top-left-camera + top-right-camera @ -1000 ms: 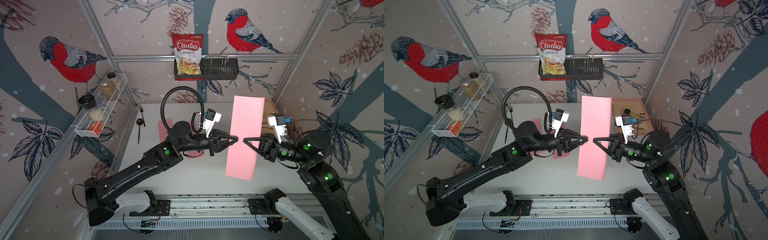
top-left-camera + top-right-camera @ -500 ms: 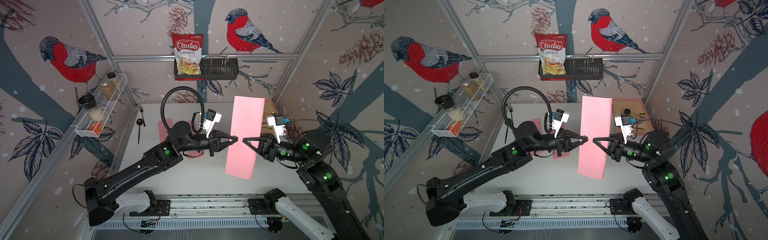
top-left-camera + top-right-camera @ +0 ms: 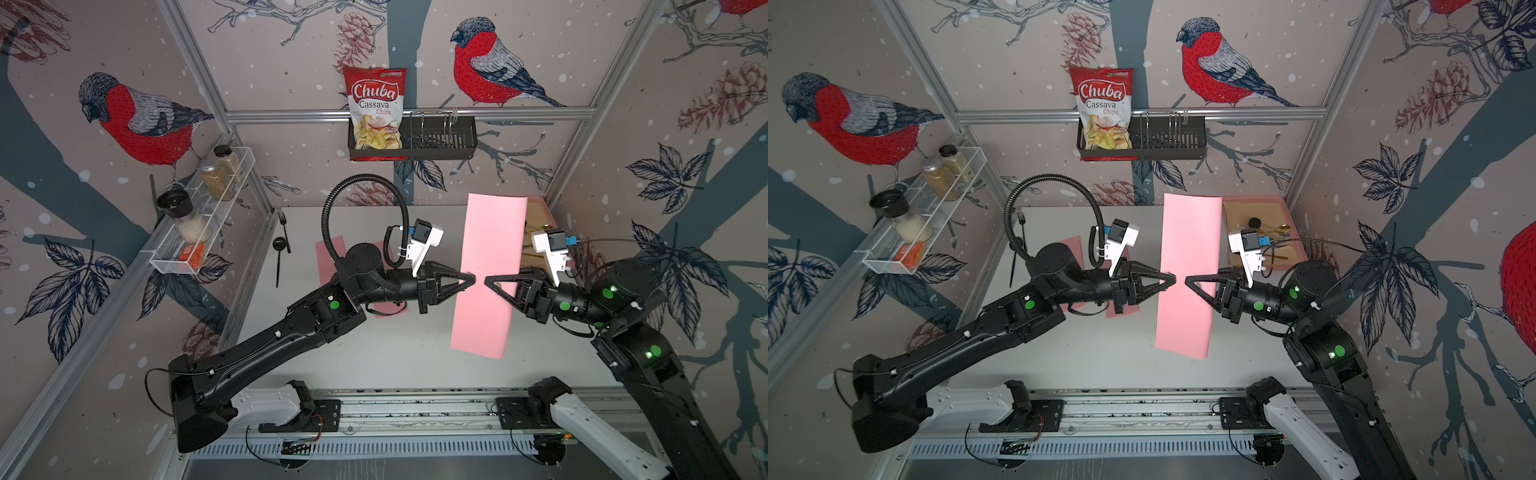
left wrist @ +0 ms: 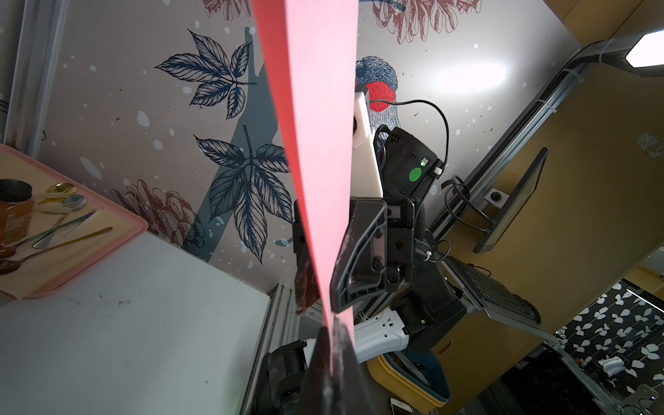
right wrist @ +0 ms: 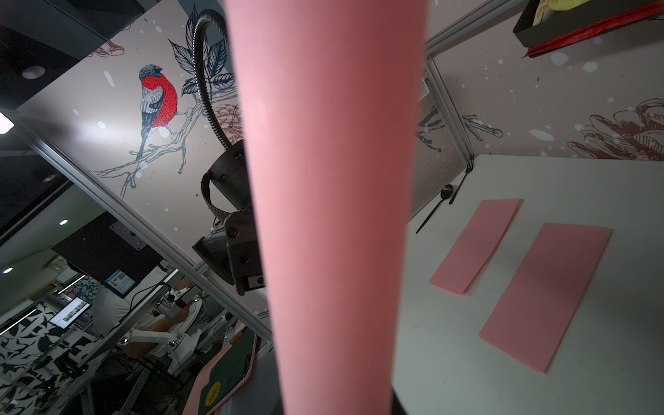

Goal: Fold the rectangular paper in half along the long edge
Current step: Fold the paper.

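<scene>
Sheets of pink paper number three. The one you are working, the paper [image 3: 488,249], is held up in the air right of the table's middle. Its long edges run near to far, and it sits between your two grippers.

Your left gripper [image 3: 473,278] meets the paper's left long edge about halfway along. Its fingers [image 4: 319,366] are fully closed with that edge pinched between them. Your right gripper [image 3: 487,281] comes in from the right across the sheet. In the left wrist view you can see its two fingers [image 4: 359,258] on either side of the paper, almost closed but not yet gripping it. The two tips face each other, just apart.

The other two sheets lie flat on the table [image 3: 374,353] to the left: a narrower sheet [image 5: 474,244] and a wider sheet [image 5: 546,294], side by side and not touching.

Along the table's far left edge you have one black fork [image 3: 283,232] and one black spoon [image 3: 279,257]. One tray [image 3: 1235,220] sits at the far right corner, carrying one jar [image 4: 14,212] and some cutlery. On the far wall, one chips bag [image 3: 376,112] stands in one black rack [image 3: 440,141].
</scene>
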Robot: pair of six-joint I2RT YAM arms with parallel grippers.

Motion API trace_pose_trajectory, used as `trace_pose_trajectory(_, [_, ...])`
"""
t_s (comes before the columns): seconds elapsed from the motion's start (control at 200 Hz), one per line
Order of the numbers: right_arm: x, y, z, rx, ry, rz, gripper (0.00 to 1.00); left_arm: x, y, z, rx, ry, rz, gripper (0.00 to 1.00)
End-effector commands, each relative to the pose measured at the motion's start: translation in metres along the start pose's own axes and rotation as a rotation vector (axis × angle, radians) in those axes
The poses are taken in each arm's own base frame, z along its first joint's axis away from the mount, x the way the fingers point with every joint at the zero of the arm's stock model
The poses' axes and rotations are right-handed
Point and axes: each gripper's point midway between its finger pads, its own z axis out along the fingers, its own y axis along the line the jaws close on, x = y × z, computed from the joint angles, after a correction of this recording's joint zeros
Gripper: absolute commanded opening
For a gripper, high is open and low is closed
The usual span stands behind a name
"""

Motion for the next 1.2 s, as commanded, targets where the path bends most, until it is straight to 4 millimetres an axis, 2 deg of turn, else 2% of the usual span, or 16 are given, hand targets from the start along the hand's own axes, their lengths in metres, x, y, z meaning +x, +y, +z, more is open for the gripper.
trace_pose_trajectory(0.0, [-0.004, 0.006, 0.000, -0.025, -0.008, -0.032, 0.18, -0.007, -0.012, -0.001, 0.043, -0.024, 0.033, 0.00])
trace_pose_trajectory(0.175, [-0.003, 0.008, -0.001, -0.032, -0.004, -0.037, 0.14, -0.007, -0.011, -0.001, 0.041, -0.023, 0.030, 0.00])
trace_pose_trajectory(0.34, [-0.001, 0.018, -0.003, -0.073, 0.005, -0.051, 0.12, -0.007, -0.012, -0.001, 0.042, -0.024, 0.033, 0.00])
trace_pose_trajectory(0.39, [-0.001, 0.020, -0.003, -0.085, 0.006, -0.053, 0.09, -0.007, -0.011, -0.001, 0.041, -0.024, 0.032, 0.00])
trace_pose_trajectory(0.45, [-0.001, 0.023, -0.004, -0.098, 0.001, -0.060, 0.00, -0.007, -0.012, -0.001, 0.044, -0.025, 0.034, 0.00])
trace_pose_trajectory(0.635, [-0.002, 0.030, -0.005, -0.134, 0.000, -0.061, 0.00, -0.007, -0.013, -0.002, 0.047, -0.026, 0.033, 0.00])
trace_pose_trajectory(0.765, [-0.001, 0.027, -0.003, -0.134, 0.004, -0.056, 0.00, -0.007, -0.012, -0.001, 0.042, -0.022, 0.028, 0.00])
trace_pose_trajectory(0.926, [0.000, 0.024, -0.001, -0.136, 0.007, -0.052, 0.00, -0.005, -0.014, 0.000, 0.059, -0.015, 0.022, 0.14])
trace_pose_trajectory(1.196, [0.000, 0.021, 0.004, -0.157, 0.014, -0.054, 0.00, -0.003, -0.016, 0.000, 0.082, -0.004, 0.011, 0.16])
